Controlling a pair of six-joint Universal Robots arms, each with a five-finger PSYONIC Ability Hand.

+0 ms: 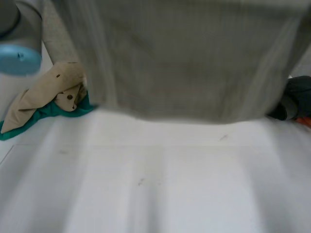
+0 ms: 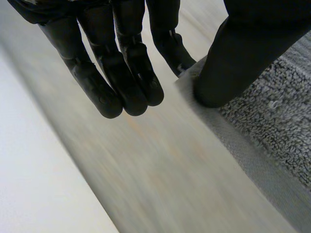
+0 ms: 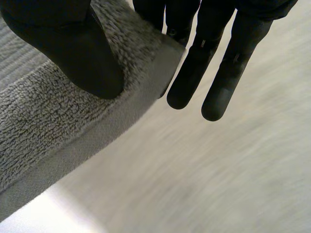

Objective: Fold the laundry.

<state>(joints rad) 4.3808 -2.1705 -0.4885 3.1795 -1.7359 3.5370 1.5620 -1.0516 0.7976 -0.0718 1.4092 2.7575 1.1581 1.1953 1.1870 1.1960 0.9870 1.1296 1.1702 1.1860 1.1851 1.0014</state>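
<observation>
While the grey terry towel (image 1: pixel 189 63) hangs spread wide above the white surface (image 1: pixel 160 184), its lower hem sags clear of the top. The left hand (image 2: pixel 121 73) pinches one towel corner between its thumb and a finger, with its other fingers (image 2: pixel 104 99) straight beside the cloth. The right hand (image 3: pixel 214 63) clamps another corner the same way, thumb pressed on the pile. Behind the towel, a beige dotted cloth (image 1: pixel 48 94) lies on a teal cloth (image 1: pixel 48 112) at the left, and a dark garment (image 1: pixel 299 94) lies at the right.
</observation>
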